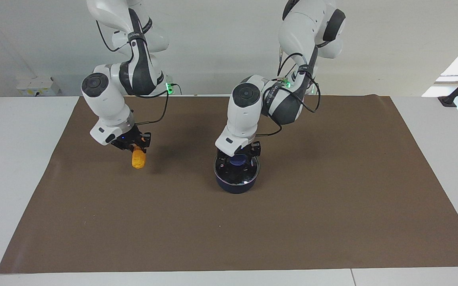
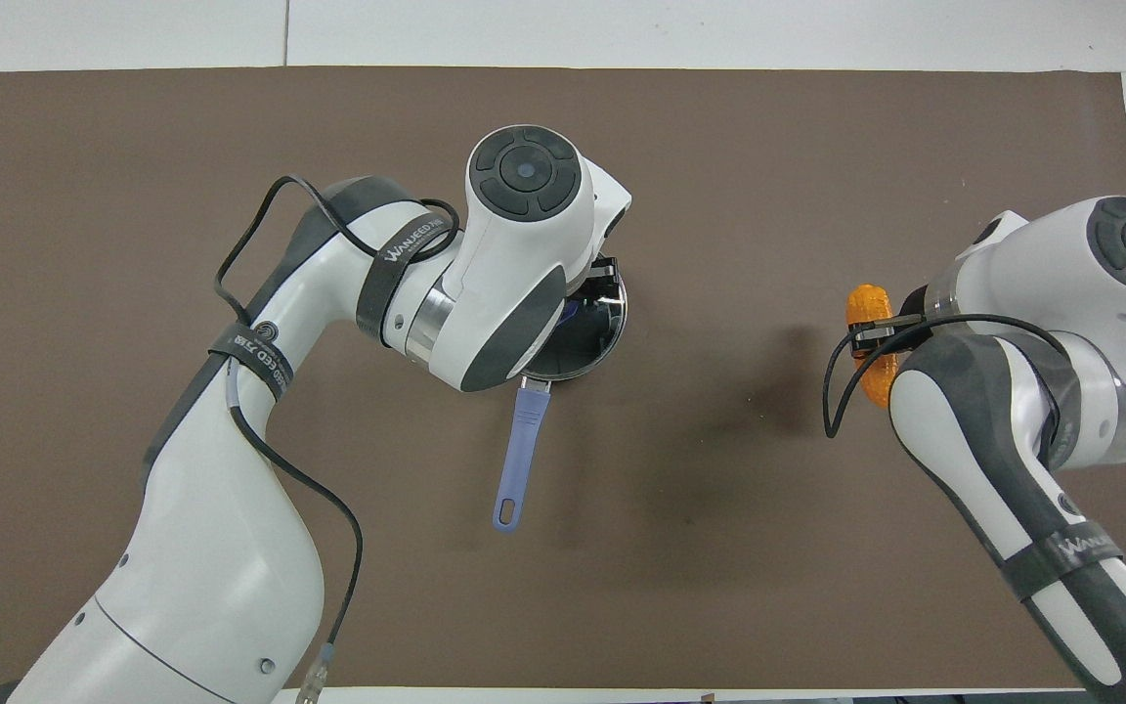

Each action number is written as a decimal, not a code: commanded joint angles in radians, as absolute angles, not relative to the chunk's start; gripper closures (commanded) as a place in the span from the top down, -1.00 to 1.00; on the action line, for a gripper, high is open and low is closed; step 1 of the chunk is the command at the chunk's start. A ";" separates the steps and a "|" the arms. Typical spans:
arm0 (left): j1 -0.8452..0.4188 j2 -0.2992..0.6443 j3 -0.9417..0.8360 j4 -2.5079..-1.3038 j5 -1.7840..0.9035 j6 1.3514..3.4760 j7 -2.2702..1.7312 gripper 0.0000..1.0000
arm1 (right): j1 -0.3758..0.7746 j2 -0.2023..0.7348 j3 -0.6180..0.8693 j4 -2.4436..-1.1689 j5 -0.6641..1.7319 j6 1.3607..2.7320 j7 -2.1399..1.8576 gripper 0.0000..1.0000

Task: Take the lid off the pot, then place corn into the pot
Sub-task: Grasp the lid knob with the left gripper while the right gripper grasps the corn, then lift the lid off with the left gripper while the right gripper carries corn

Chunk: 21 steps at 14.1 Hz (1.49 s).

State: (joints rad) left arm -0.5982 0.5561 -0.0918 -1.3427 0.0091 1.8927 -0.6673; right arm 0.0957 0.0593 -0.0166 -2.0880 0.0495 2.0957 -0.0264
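Note:
The dark blue pot (image 1: 235, 185) stands in the middle of the brown mat, its light-blue handle (image 2: 521, 448) pointing toward the robots. The glass lid (image 1: 237, 173) rests on the pot, and a little of its rim shows in the overhead view (image 2: 594, 337). My left gripper (image 1: 239, 156) is down at the lid's blue knob (image 1: 237, 161), and the wrist hides most of it from above. My right gripper (image 1: 135, 147) hangs over the mat toward the right arm's end, shut on the orange-yellow corn (image 1: 138, 159), which is held level, lengthwise front to back, clear of the mat (image 2: 866, 305).
The brown mat (image 1: 332, 198) covers most of the white table. Nothing else lies on it between the corn and the pot.

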 commanded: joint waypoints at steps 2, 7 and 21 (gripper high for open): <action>-0.606 0.525 -0.081 -1.387 0.005 1.916 -0.683 0.40 | 0.094 0.080 -0.014 -2.030 0.055 2.046 -0.051 -1.00; -0.604 0.525 -0.081 -1.387 -0.001 1.911 -0.683 0.14 | 0.094 0.089 -0.012 -2.002 0.055 2.034 -0.051 -1.00; -0.490 0.396 -0.075 -1.378 -0.034 1.770 -0.583 -0.61 | 0.224 0.141 0.005 -1.855 0.132 1.988 0.147 -1.00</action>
